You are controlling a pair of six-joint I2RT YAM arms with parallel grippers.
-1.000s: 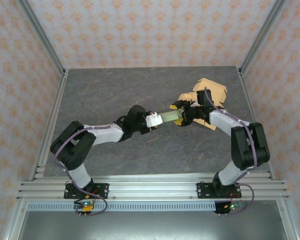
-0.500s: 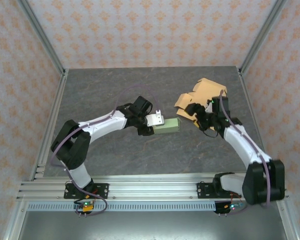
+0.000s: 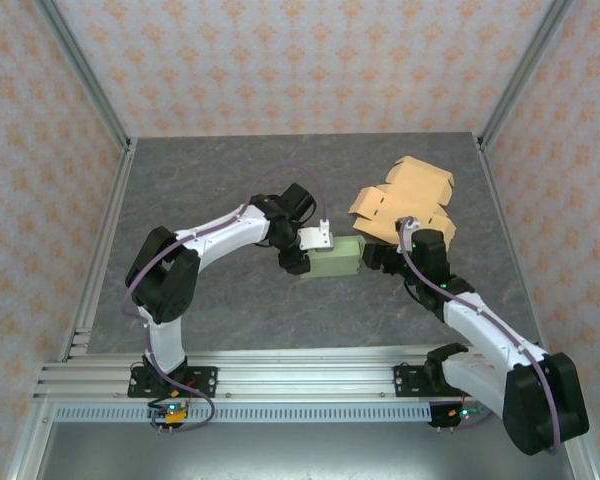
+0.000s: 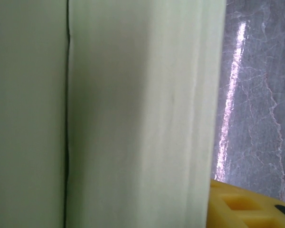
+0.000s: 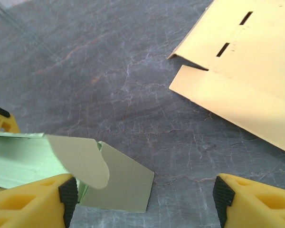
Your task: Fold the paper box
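A grey marbled tabletop (image 3: 210,180) is seen from above, with two white robot arms reaching in from the bottom edge. Near the centre of the overhead frame lies a pale green folded paper box (image 3: 335,260). The left gripper (image 3: 318,255) sits at the box's left end. In the left wrist view the box's green wall (image 4: 133,114) covers most of the frame, with one yellow finger (image 4: 247,204) at the lower right. The jaws stand around the box, but whether they are pressing on it cannot be told.

Just right of the box, the right gripper (image 3: 373,258) is spread wide and holds nothing. In its wrist view (image 5: 145,192) the left yellow finger (image 5: 33,199) is beside the box's loose rounded flap (image 5: 83,161). At the upper right of centre lies a flat tan cardboard sheet with slots (image 3: 405,200), apart from the box.
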